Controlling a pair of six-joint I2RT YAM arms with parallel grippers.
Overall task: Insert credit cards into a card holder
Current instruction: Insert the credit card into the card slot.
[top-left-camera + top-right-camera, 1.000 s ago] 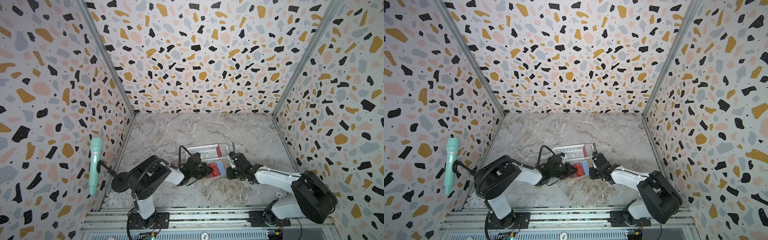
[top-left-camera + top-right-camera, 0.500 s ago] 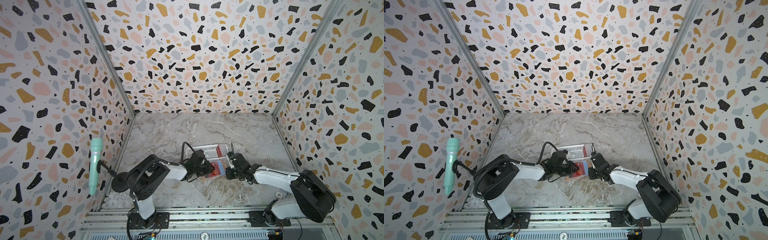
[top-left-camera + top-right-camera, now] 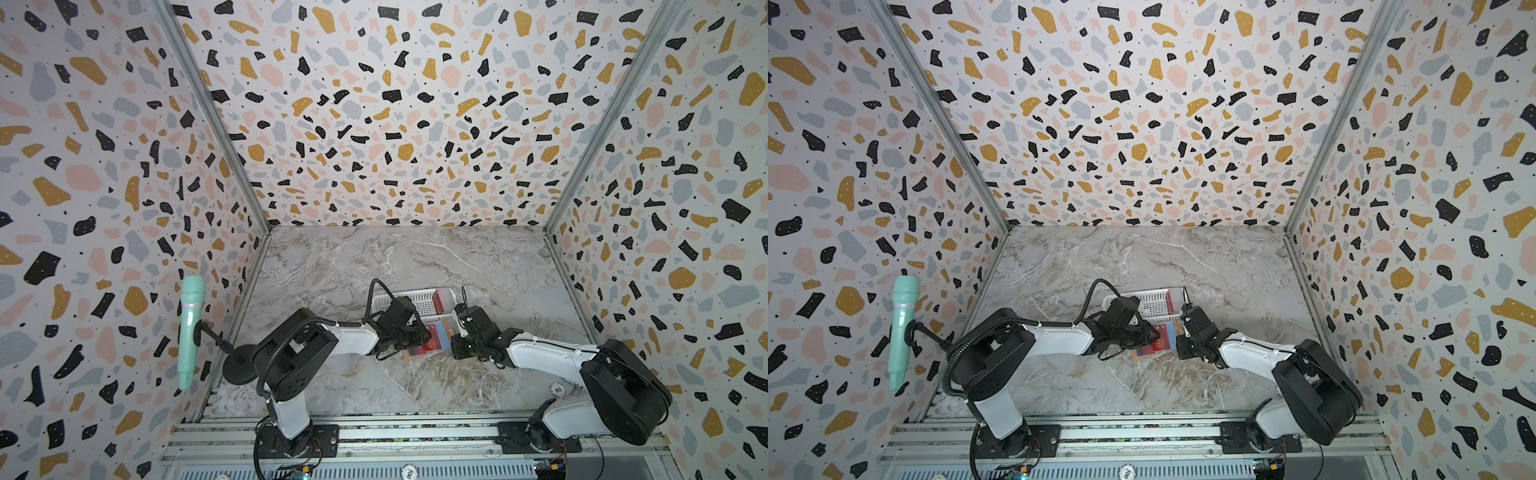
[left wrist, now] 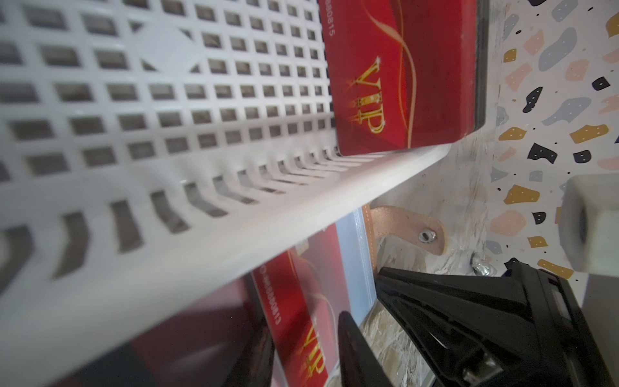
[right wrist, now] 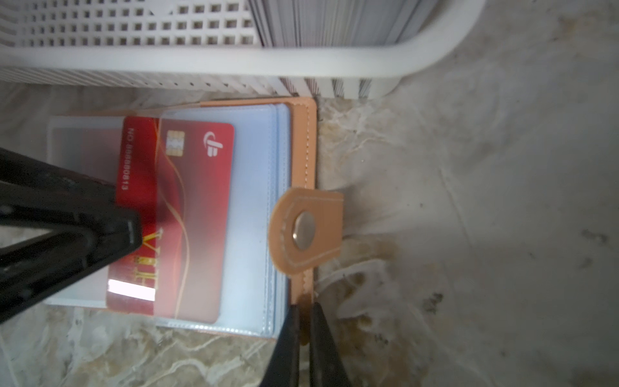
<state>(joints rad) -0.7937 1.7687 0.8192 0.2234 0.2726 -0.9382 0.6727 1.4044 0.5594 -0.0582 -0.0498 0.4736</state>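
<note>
- Mic [image 3: 190, 328]: one, mounted at the left wall, well apart from the work.
- Left claw [image 5: 133, 231]: its fingers are seen parted, with a tip resting on the bare strip of the card. Nothing is gripped, so it is judged released.
- Card [image 5: 194, 217]: one, red, lying flat and more than half inside a clear sleeve of the holder. Its long axis runs parallel to the holder's snap edge and across the line between the two claws, so it enters broadside. The sleeve's closed end lies away from the left claw, toward the right claw, and the push left to do is judged to go that way. The left claw is the nearer one and touches the card.
- Holder [image 5: 303, 144]: one, spread open on the desk [image 5: 469, 201] between the claws, just in front of the basket [image 5: 201, 58]. Its snap tab [image 5: 308, 231] sits at the right-hand edge.
- Right claw [image 5: 304, 311]: clenched on the holder's tan edge, just beside the tab. The holder is judged to be pinned against the push.
- Stack [image 4: 385, 83]: further cards packed at the right end of the one white basket, too tight to be counted.
</note>
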